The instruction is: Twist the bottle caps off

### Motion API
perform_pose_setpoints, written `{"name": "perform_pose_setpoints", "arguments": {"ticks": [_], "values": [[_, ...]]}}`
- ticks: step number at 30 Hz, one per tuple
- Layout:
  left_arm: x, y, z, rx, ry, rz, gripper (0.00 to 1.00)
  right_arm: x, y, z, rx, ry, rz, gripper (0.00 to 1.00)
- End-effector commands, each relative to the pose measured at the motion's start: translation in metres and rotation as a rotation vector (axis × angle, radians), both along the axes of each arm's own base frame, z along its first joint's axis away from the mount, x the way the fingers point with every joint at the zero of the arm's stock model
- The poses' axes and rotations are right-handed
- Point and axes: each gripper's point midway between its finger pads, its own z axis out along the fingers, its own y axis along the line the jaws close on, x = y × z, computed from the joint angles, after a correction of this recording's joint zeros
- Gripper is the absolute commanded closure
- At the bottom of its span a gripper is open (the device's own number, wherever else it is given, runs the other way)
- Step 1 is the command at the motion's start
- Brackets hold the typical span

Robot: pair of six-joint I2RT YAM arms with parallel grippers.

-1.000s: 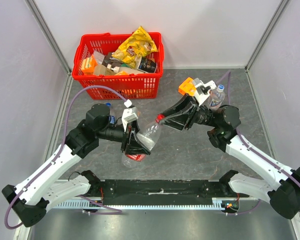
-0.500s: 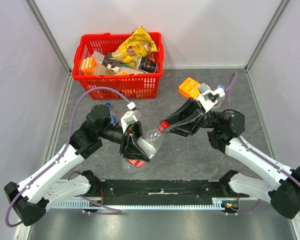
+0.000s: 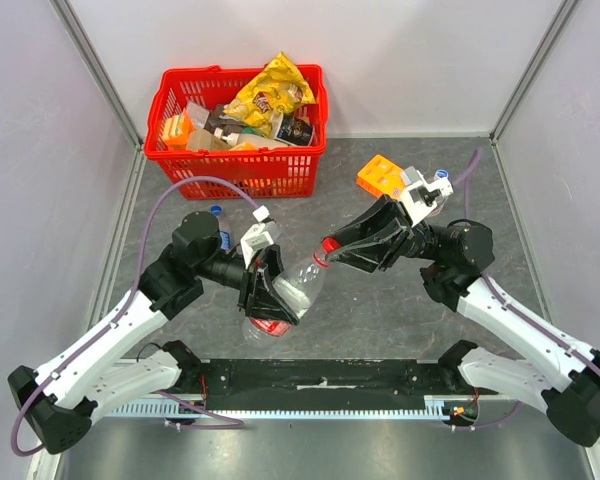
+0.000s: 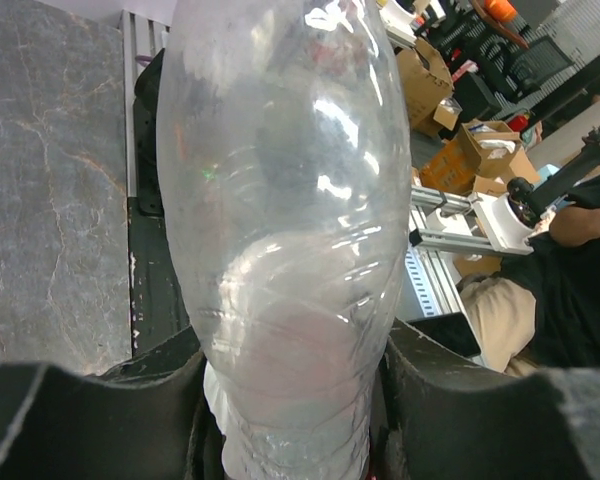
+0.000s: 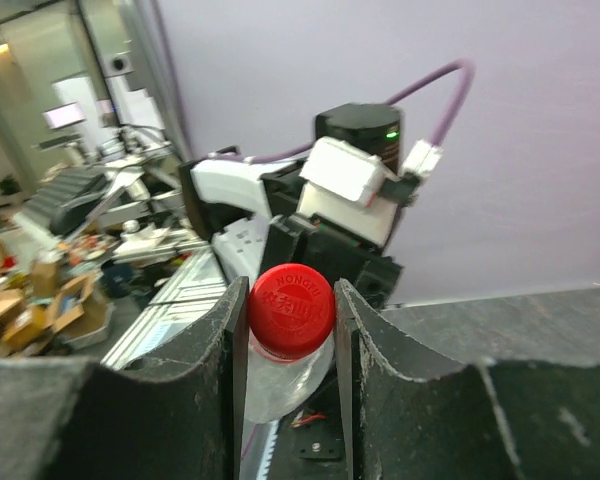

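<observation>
A small clear bottle with a blue cap (image 3: 217,222) stands on the grey, stone-patterned table (image 3: 380,310), just beyond the left arm's wrist. The left gripper (image 3: 270,292) has its black jaws pinching the lower body of the red-labelled bottle (image 3: 300,282), one finger on each side of the thin, glossy, ribbed plastic wall; the left wrist view shows the wall bulging between the two pads. This bottle lies tilted between the arms over the near middle of the table, base toward the near left, neck toward the far right. Its red cap (image 5: 291,308), a round plastic disc with raised lettering on the top face, sits on the neck. The right gripper (image 3: 332,248) has its jaws pressed against opposite sides of that cap. Further right, an orange box (image 3: 378,175) rests on the table, and another blue-capped bottle (image 3: 438,182) shows partly behind the right wrist. A red plastic lattice basket (image 3: 230,172) holding packaged goods stands at the far left.
</observation>
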Motion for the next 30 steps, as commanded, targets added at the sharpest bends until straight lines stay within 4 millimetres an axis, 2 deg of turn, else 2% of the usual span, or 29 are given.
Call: {"name": "perform_pose_setpoints", "arguments": {"ticks": [1,5,8,13,18,22,30], "values": [[-0.004,0.007,-0.01,0.011,-0.024,0.025,0.57,0.02,-0.01,0.023,0.038,-0.022,-0.189,0.94],[0.002,0.011,-0.023,0.05,-0.039,0.102,0.58,0.038,-0.015,0.021,0.02,0.026,-0.312,0.96],[0.01,0.014,-0.032,0.083,-0.065,0.179,0.59,0.054,-0.017,0.012,-0.015,0.076,-0.393,0.97],[0.046,0.023,-0.052,0.192,-0.109,0.421,0.6,0.077,-0.017,-0.012,-0.096,0.141,-0.491,0.96],[0.064,0.031,-0.058,0.238,-0.149,0.536,0.61,0.106,-0.019,-0.053,-0.225,0.22,-0.622,0.96],[0.075,0.038,-0.058,0.252,-0.188,0.608,0.6,0.121,-0.02,-0.084,-0.306,0.239,-0.681,0.96],[0.084,0.038,-0.069,0.306,-0.195,0.626,0.6,0.155,-0.024,-0.164,-0.438,0.258,-0.818,0.95]]}}
